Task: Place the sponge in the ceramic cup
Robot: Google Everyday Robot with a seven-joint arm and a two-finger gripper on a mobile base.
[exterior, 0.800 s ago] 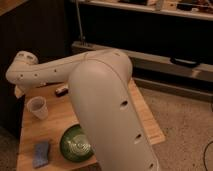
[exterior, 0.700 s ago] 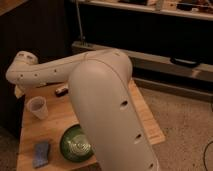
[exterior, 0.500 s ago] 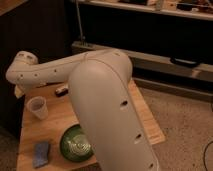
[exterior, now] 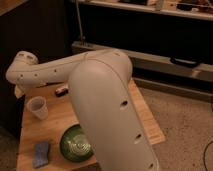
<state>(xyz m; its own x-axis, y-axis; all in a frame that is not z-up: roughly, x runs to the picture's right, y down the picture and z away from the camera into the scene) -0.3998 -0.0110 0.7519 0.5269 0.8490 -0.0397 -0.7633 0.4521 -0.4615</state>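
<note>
Jaws of the gripper (exterior: 18, 91) hang just left of the ceramic cup (exterior: 37, 107); they are open. Sponge (exterior: 41, 152) lies on the table (exterior: 55, 127), well apart from them, not in the cup.

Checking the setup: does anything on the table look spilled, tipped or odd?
Nothing stands out: the ceramic cup stands upright, the sponge lies flat beside the green bowl, and the gripper hangs by the table's far-left edge.
</note>
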